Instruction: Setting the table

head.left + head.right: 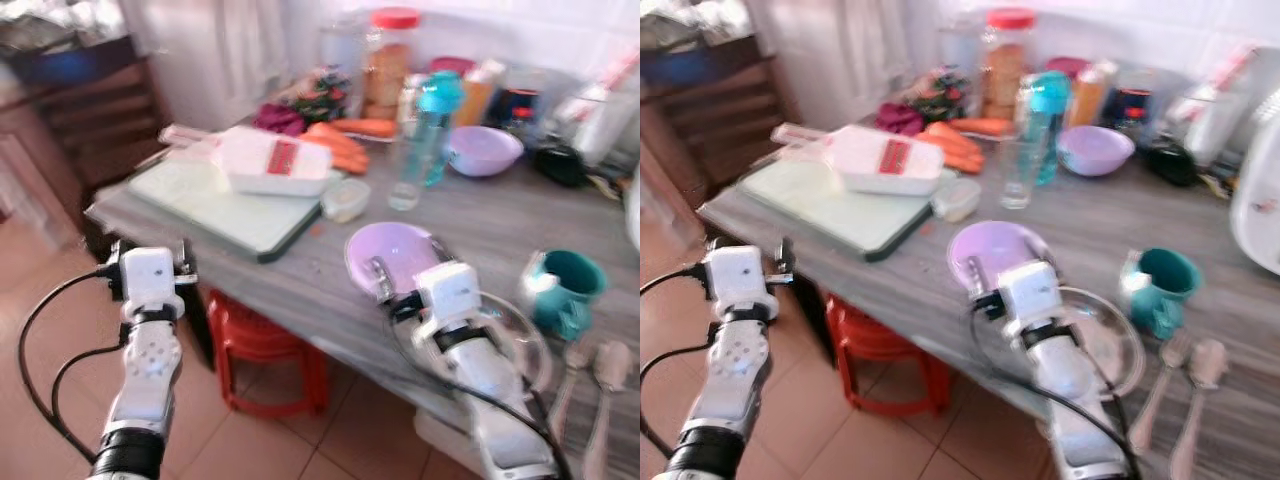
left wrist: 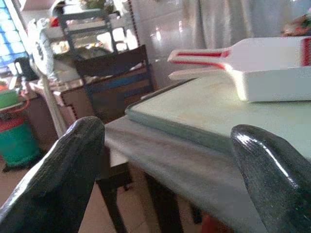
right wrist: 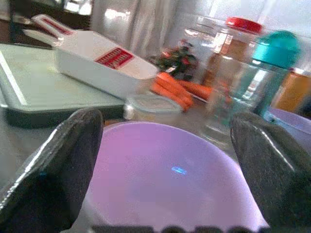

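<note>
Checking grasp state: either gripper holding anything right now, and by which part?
Nothing held. Right gripper is open, fingers astride the lilac bowl without closing on it. Left gripper is open off the table edge.

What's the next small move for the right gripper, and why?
Probably ease the right gripper forward and close on the purple bowl. Its fingers are open, spread either side of the bowl's near rim, and nothing is held yet. The left gripper hangs open off the table edge.

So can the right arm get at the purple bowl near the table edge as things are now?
Probably yes. The right gripper is open and sits right at the purple bowl, its fingers spread to either side of it in the wrist view. Nothing stands between them; the glass plate lies under the arm.
</note>
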